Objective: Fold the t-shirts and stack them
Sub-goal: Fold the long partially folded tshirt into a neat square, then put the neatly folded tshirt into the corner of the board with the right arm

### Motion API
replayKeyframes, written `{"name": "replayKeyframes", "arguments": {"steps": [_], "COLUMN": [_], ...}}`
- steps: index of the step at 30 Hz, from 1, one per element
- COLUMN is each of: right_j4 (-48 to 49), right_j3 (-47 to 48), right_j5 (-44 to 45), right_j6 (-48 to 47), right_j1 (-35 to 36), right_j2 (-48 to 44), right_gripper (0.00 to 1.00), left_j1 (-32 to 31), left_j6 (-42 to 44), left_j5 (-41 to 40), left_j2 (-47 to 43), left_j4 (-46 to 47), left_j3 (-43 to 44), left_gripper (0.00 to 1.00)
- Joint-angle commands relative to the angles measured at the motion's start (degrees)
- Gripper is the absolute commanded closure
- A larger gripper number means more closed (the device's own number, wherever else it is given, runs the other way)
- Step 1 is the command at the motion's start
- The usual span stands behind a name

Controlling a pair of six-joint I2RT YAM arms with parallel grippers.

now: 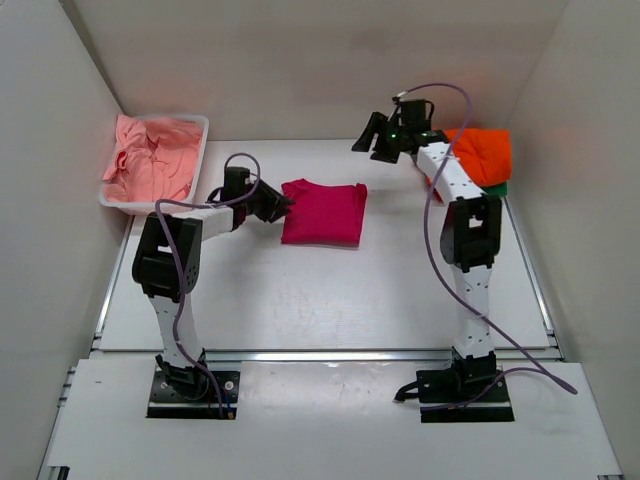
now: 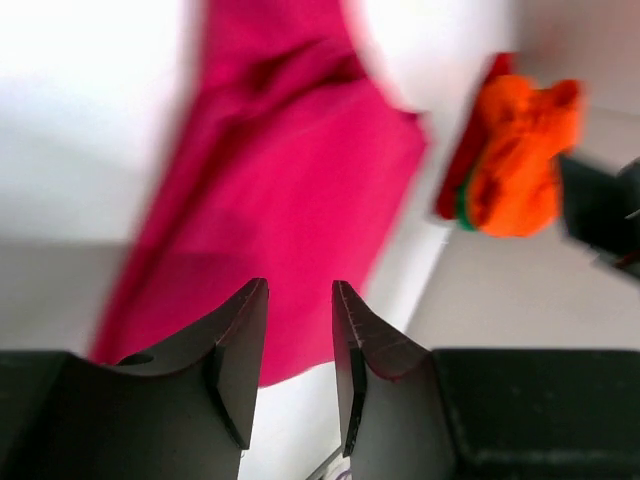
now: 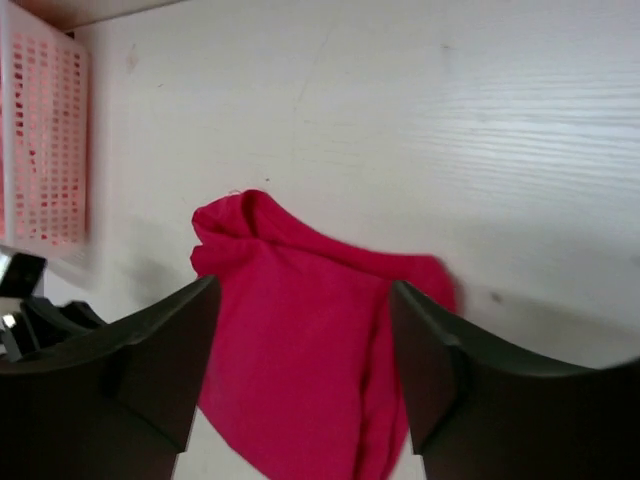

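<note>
**Magenta shirt folded, mid-table**

I see the folded magenta cloth t-shirt lying flat at the middle of the white table. The left end effector sits at the shirt's left edge, fingers slightly apart, nothing between them. The right end effector is raised behind the shirt, fingers wide apart, empty. An orange cloth t-shirt lies on a green t-shirt at far right. The salmon pink shirts sit crumpled in the white plastic tub.

The magenta t-shirt is blurred and cut off at twelve o'clock. The orange t-shirt hides all but a sliver of the green t-shirt. The white tub is cropped at nine o'clock.
</note>
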Motion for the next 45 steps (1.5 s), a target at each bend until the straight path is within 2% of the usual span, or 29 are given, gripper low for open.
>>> {"name": "replayKeyframes", "arguments": {"steps": [1,3,8,11,14,16,19,21,23,26,31,35,38,41,45], "right_j4": [-8.67,-11.32,-8.27,-6.32,-8.07,-9.92,-12.90,-16.41,-17.57,-16.69,-18.53,-18.80,-18.18,-20.98,-19.77], "right_j3": [-7.69,-12.36,-24.40,-27.66,-25.66,-22.85,-17.06,-14.33,-14.31,-19.66,-20.99,-21.26,-19.60,-15.56,-13.52], "right_j5": [5.96,7.37,7.03,7.20,8.96,9.40,10.28,13.95,16.95,20.55,25.90,25.40,21.54,21.52,17.67], "right_j6": [-6.19,-7.52,-7.53,-4.55,-1.91,-1.02,-0.32,0.82,2.31,3.37,1.45,0.39,-0.75,-1.19,-0.76], "right_j1": [-0.63,-0.37,2.96,4.90,6.39,7.02,8.25,8.77,8.69,7.81,6.67,5.35,4.64,6.39,8.07], "right_j2": [-8.11,-10.48,-14.45,-13.94,-10.61,-8.15,-4.36,-2.42,-2.41,-5.74,-7.95,-7.17,-5.41,-1.63,1.62], "right_gripper": [0.30,0.21,0.09,0.06,0.01,0.01,0.01,0.01,0.00,0.01,0.01,0.01,0.01,0.02,0.03], "left_j1": [0.71,0.19,-1.75,-3.24,-4.12,-4.30,-3.59,-3.51,-2.98,-2.63,-2.80,-2.89,-2.80,-2.54,-2.54], "left_j6": [-0.38,-1.25,0.05,1.90,4.36,5.85,6.39,6.56,6.74,6.48,6.21,6.13,6.12,5.68,5.34], "left_j5": [3.00,3.62,4.41,6.07,7.93,7.75,7.49,7.84,8.54,8.89,9.16,9.77,9.69,9.95,9.86], "left_j2": [1.78,3.71,9.08,14.69,19.44,20.68,20.95,20.86,20.69,20.16,20.25,20.60,20.34,19.81,19.63], "left_j4": [1.66,2.35,-1.75,-7.65,-13.96,-17.57,-17.33,-17.15,-16.62,-15.66,-15.04,-14.60,-13.81,-13.37,-13.02], "left_j3": [6.74,8.15,11.93,15.88,22.37,24.67,24.51,23.54,22.40,20.82,20.73,20.21,19.06,18.27,17.39], "left_gripper": [0.57,0.57,0.58,0.59,0.59,0.60,0.60,0.60,0.60,0.60,0.60,0.60,0.60,0.60,0.59]}}
